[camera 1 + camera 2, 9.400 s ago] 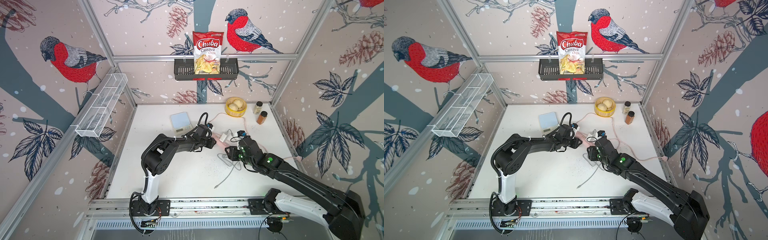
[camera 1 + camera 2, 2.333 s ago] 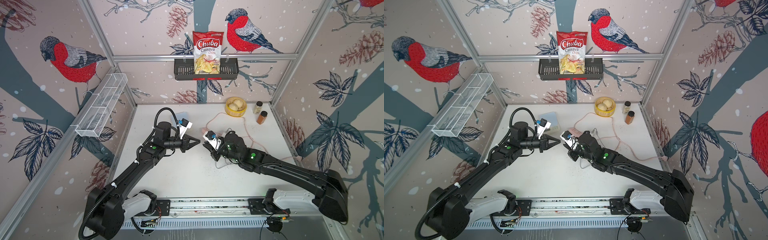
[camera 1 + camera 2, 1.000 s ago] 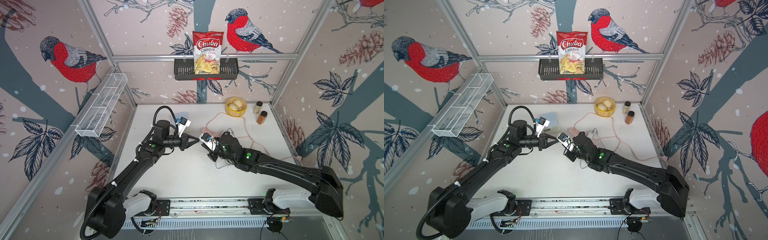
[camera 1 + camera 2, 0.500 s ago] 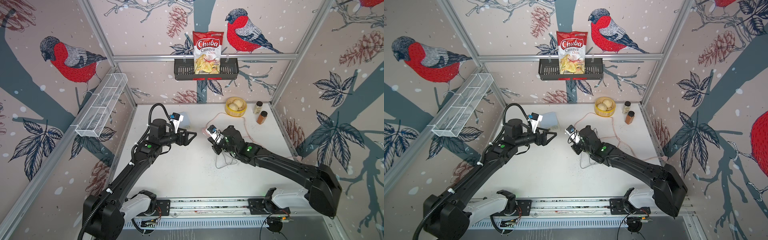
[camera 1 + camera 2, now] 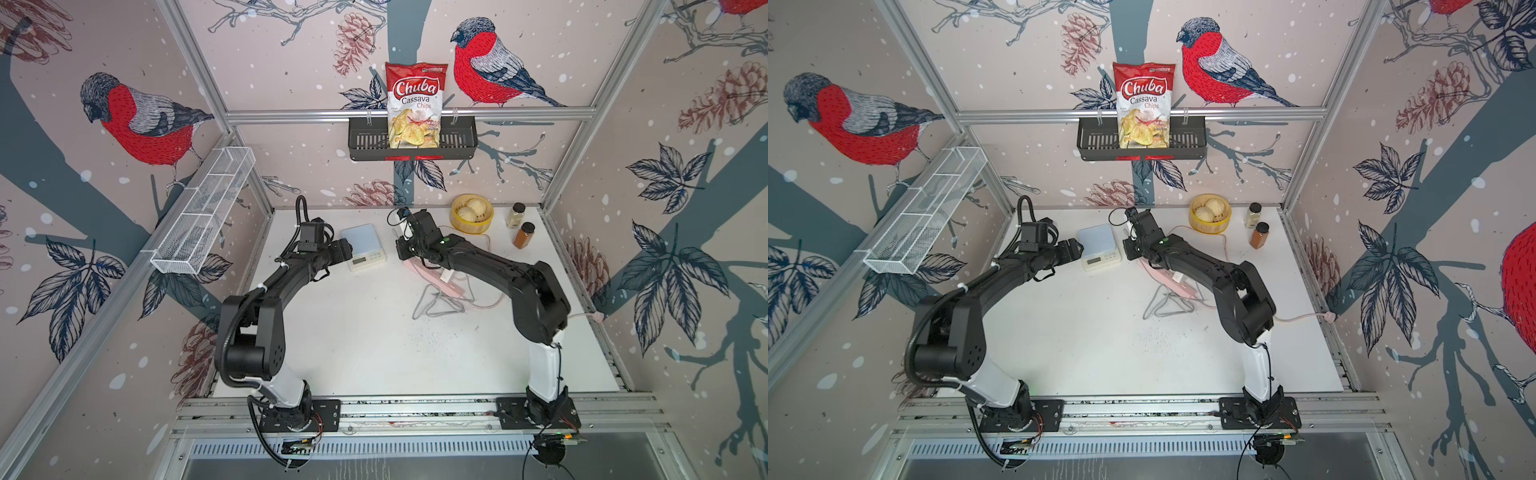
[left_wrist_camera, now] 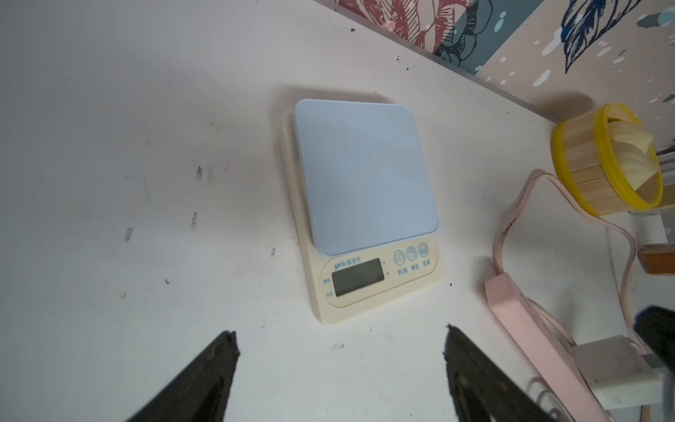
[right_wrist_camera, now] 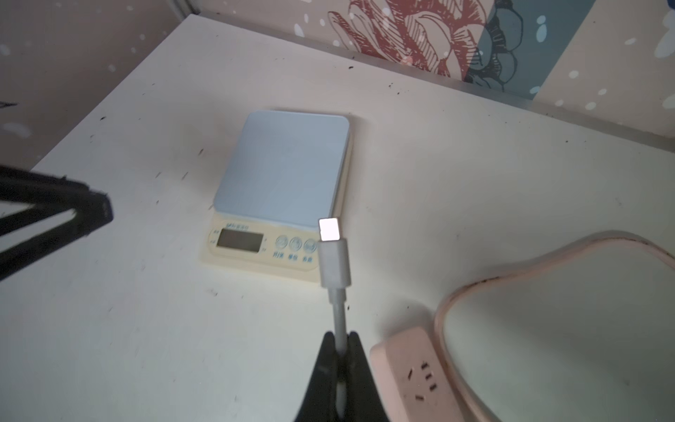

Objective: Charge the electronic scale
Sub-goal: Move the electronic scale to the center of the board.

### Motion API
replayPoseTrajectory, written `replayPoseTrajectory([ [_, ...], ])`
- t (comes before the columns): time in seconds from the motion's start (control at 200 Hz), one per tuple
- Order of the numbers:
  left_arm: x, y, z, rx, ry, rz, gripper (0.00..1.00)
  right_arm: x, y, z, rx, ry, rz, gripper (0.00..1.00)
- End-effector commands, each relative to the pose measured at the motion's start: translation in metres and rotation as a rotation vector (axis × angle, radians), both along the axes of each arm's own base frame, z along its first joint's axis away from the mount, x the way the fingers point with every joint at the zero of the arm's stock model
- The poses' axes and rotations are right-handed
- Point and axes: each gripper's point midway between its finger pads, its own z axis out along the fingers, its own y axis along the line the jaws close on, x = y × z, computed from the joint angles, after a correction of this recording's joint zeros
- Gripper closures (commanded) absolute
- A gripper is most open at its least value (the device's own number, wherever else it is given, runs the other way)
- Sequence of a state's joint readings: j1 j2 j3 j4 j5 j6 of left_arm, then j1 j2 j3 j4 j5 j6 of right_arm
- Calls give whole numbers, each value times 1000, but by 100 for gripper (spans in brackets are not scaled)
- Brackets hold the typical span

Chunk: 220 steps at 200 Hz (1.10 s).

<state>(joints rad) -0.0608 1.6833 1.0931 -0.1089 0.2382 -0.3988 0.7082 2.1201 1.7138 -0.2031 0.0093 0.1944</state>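
- right gripper (image 7: 341,345) clamped on the white cable (image 7: 339,318) just behind its plug (image 7: 333,252); plug points toward the scale (image 7: 281,171)
- left gripper (image 6: 339,341) spread apart, facing the scale's display
- scale flat on the table (image 5: 353,332) between both grippers; pink power strip (image 7: 412,372) nearby

Your flat white tabletop (image 5: 365,340) carried, toward its back edge, a small cream-white electronic scale with a pale blue square top (image 5: 362,246), lying flat, display strip toward the front. Near it, on the right, lay a long pink power strip (image 6: 526,329) with a small white charger cube (image 6: 613,369) plugged in. A thin grey-white cable (image 5: 436,305) lay looped near the strip. A yellow-rimmed bamboo steamer (image 5: 471,227), a pale spice jar (image 5: 516,215) and a brown spice jar (image 5: 524,235) stood at the back right. Dark specks (image 5: 424,337) dotted your surface.
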Motion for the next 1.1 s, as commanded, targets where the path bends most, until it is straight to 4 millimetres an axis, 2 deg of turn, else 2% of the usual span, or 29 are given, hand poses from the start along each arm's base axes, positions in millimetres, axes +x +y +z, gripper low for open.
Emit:
replayPoseTrajectory([
  [0.0, 22, -7, 0, -101, -21, -31, 13, 19, 2, -34, 18, 131, -99, 100],
  [0.11, 36, -12, -17, -143, 9, -66, 14, 40, 13, -59, 22, 166, -115, 100],
  [0.215, 44, -19, -33, -187, 41, -94, 16, 50, 22, -76, 48, 197, -104, 100],
  [0.475, 44, -30, -56, -285, 75, -121, 20, 50, 45, -97, 121, 229, 3, 100],
  [0.625, 39, -37, -56, -331, 76, -143, 24, 33, 53, -106, 132, 279, 74, 100],
  [0.771, 25, -39, -53, -345, 67, -160, 24, 7, 60, -100, 137, 269, 126, 100],
  [1.006, -5, -47, -33, -386, 27, -207, 26, -43, 76, -89, 140, 270, 209, 100],
  [1.096, -29, -49, -36, -388, 54, -212, 27, -70, 80, -87, 136, 282, 235, 100],
])
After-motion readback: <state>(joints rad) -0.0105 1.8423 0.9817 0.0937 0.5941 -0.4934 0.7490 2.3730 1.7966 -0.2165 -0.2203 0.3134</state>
